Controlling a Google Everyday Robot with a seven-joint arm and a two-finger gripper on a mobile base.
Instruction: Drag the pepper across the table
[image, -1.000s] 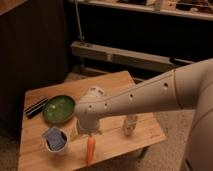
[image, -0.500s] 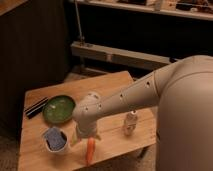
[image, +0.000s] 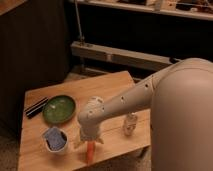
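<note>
At the front edge of the table (image: 111, 88), we saw the gripper (image: 89, 143) lowered over the orange pepper (image: 90, 154), fingers spread apart to either side of its upper end, just beside a white cup (image: 55, 140) and near a green plate (image: 59, 109).

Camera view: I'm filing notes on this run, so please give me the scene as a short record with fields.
table: light wooden plank top
pepper: orange, lying near the table's front edge
pincer: open, low over the pepper's far end; contact cannot be told
green plate: on the table, picture-left of the arm
white cup: holds a blue-grey cloth, picture-left of the pepper
small bottle: upright, picture-right of the pepper
</note>
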